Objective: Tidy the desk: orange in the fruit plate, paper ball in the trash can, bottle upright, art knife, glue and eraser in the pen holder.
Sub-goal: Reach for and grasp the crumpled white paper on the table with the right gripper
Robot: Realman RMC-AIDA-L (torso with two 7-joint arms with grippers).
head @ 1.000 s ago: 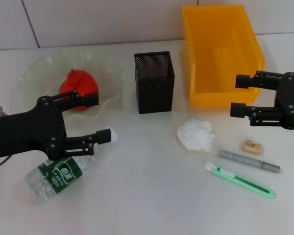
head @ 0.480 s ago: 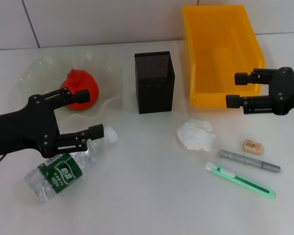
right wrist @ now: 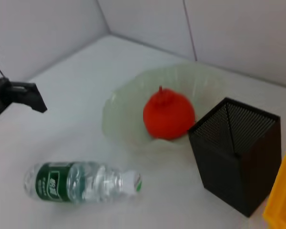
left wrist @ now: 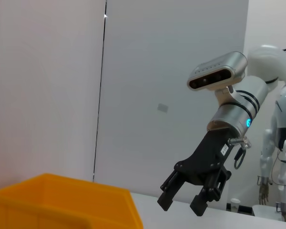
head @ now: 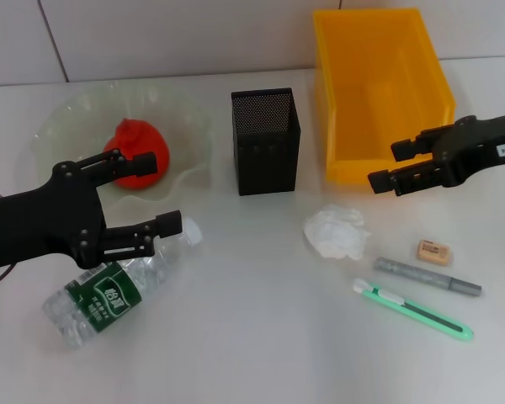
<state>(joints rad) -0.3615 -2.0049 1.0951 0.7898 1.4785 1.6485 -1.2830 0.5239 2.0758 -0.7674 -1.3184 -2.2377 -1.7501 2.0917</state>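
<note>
Bottle (head: 109, 286) lies on its side on the table (head: 252, 337), near-left, white cap end pointing toward the pen holder (head: 265, 141). Left gripper (head: 156, 192) hovers over the cap end, fingers spread wide, nothing held; one finger sits over the fruit plate (head: 71, 122), the other over the bottle neck. Can't tell if it touches the bottle.

Orange (head: 135, 153) is in the fruit plate, far-left. Black mesh pen holder stands upright, centre-back, between the plate and the yellow trash can (head: 379, 93).

Right gripper (head: 387, 165) is in front of the trash can's front wall, above the paper ball (head: 337, 231), fingers apart, empty.

Paper ball is on the table in front of the trash can. Eraser (head: 434, 252) lies to its right. Glue (head: 427, 276) lies just nearer than the eraser, and art knife (head: 412, 309) lies just nearer than the glue, roughly parallel to it.
</note>
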